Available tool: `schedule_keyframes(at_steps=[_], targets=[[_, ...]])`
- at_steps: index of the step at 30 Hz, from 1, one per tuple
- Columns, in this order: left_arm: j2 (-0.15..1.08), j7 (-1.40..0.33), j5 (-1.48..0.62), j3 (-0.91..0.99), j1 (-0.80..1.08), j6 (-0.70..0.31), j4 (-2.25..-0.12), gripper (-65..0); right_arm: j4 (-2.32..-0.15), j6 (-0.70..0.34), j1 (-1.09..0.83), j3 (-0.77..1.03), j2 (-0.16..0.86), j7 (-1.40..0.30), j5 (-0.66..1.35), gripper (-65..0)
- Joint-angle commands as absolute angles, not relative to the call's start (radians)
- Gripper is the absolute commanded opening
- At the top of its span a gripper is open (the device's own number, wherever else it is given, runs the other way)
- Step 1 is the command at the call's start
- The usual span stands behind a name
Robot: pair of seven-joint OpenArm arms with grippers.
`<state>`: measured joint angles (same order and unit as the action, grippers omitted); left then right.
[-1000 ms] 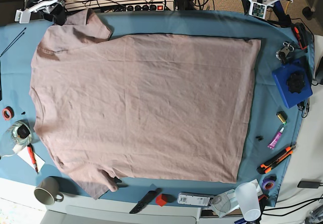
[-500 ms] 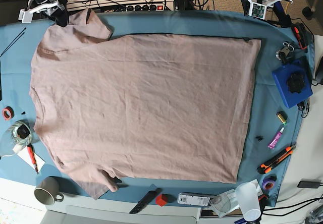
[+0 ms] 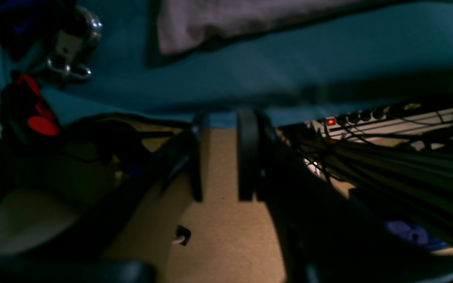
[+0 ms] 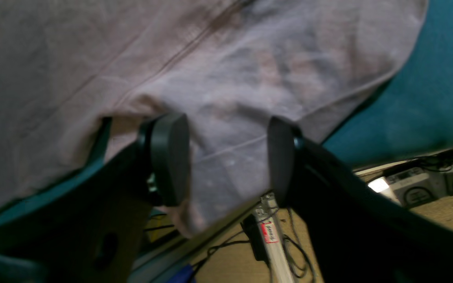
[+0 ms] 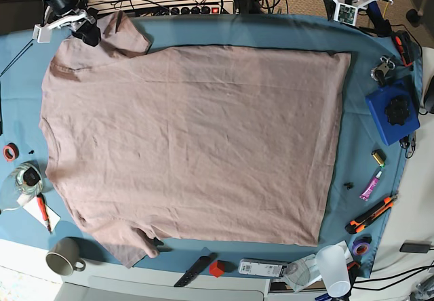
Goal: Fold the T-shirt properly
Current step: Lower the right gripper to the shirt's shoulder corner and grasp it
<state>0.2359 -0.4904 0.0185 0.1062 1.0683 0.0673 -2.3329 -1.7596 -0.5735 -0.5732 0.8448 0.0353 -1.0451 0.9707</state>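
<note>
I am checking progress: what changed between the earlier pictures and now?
The right gripper moved down over the table's far-left corner toward the upper sleeve of the large wrinkled pink-beige cotton T-shirt, jaws open, holding nothing. The left gripper and T-shirt stayed as before.

Quick tally from the overhead shot: there was one T-shirt point(image 5: 190, 145) spread on one blue-teal cloth point(image 5: 271, 33). Around the edges sat one mug point(image 5: 64, 255), one clear plastic cup point(image 5: 333, 268), one blue box point(image 5: 392, 114), one small red cube point(image 5: 216, 268), one black knife-like tool point(image 5: 193, 268), one purple tube point(image 5: 370, 185), one orange cutter point(image 5: 370, 213), and two tape rolls, a red one point(image 5: 9, 152) and a purplish one point(image 5: 361, 248). One power strip point(image 5: 193, 8) sat behind the counter. Two robot arms showed, one per far corner.
</note>
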Motion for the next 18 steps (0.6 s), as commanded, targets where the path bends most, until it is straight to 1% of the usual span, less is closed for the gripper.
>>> schedule_keyframes(at_steps=[1, 4, 8, 14, 18], targets=[[0.238, -0.472, 0.025, 0.108, 1.08, 0.071, -2.353, -51.8, -1.772, -0.572, -0.583, 0.853, 0.044, -1.062, 0.959, -33.0], [0.239, -0.471, 0.025, 0.108, 1.077, 0.07, -2.353, -51.8, -1.773, -0.573, -0.604, 0.863, 0.044, -1.066, 0.949, -33.0], [0.238, -0.471, 0.025, 0.108, 1.077, 0.07, -2.353, -51.8, -1.773, -0.604, -0.604, 0.894, 0.044, -1.087, 0.949, -33.0], [0.239, -0.471, 0.025, 0.108, 1.077, 0.07, -2.353, -51.8, -1.773, -0.611, -0.604, 0.976, 0.045, -1.09, 0.961, -33.0], [0.239, -0.471, 0.022, 0.108, 1.077, 0.07, -2.353, -51.8, -1.773, -0.61, -0.603, 0.997, 0.078, -1.058, 0.964, -33.0]])
